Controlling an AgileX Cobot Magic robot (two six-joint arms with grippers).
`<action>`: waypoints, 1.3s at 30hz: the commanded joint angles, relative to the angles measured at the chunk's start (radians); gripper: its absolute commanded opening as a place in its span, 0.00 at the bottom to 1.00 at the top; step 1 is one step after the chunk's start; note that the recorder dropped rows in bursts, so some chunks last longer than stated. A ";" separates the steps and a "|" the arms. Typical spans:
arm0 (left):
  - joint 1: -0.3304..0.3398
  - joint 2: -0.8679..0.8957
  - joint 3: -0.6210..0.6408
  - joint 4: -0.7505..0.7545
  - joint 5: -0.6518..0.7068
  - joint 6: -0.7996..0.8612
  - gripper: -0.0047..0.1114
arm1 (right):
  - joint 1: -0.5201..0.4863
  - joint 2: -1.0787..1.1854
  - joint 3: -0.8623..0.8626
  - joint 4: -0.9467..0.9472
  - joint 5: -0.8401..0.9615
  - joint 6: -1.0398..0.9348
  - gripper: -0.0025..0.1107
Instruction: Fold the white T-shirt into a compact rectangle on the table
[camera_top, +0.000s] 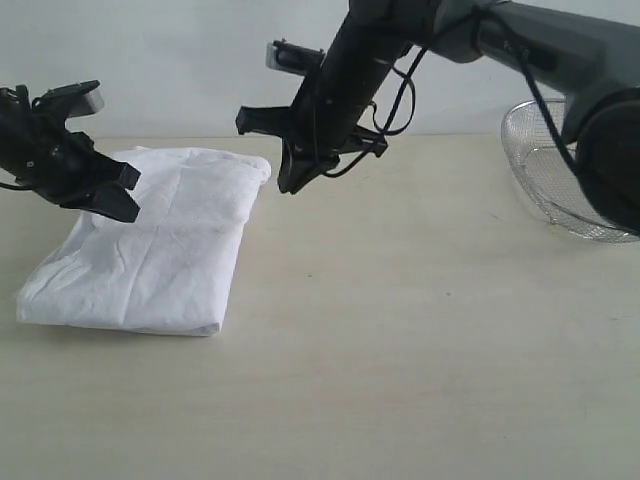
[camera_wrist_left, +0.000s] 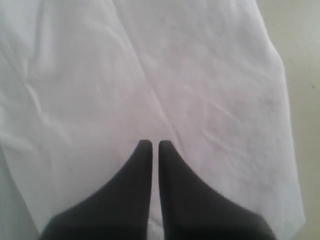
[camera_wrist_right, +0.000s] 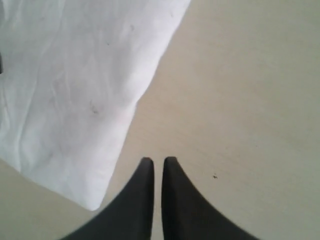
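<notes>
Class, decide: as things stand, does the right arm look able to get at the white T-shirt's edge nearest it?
Probably yes. The right gripper hangs shut just beside the white T-shirt, with only bare table between them; nothing blocks it.

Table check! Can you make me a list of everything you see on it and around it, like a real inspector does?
Surface: table, pale beige, flat and matte.
Job's things: T-shirt, white, wrinkled, folded into a rough rectangle, lying on the left in the exterior view.
Clutter: wire-mesh basket at the far right, partly hidden by the right arm; contents unclear.
Grippers: left gripper shut, empty, over the T-shirt; right gripper shut, empty, over bare table beside the T-shirt's edge.
Cables: black cables loop along the right arm.
Surroundings: plain pale wall behind the table.
</notes>
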 joint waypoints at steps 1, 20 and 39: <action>-0.007 0.075 -0.087 0.013 -0.001 -0.017 0.08 | -0.007 -0.090 0.051 -0.028 0.005 -0.015 0.02; 0.014 0.299 -0.302 0.271 0.020 -0.339 0.08 | -0.007 -0.463 0.710 -0.048 -0.171 -0.148 0.02; 0.095 0.281 -0.310 0.130 0.059 -0.292 0.08 | -0.007 -0.467 0.710 -0.048 -0.195 -0.172 0.02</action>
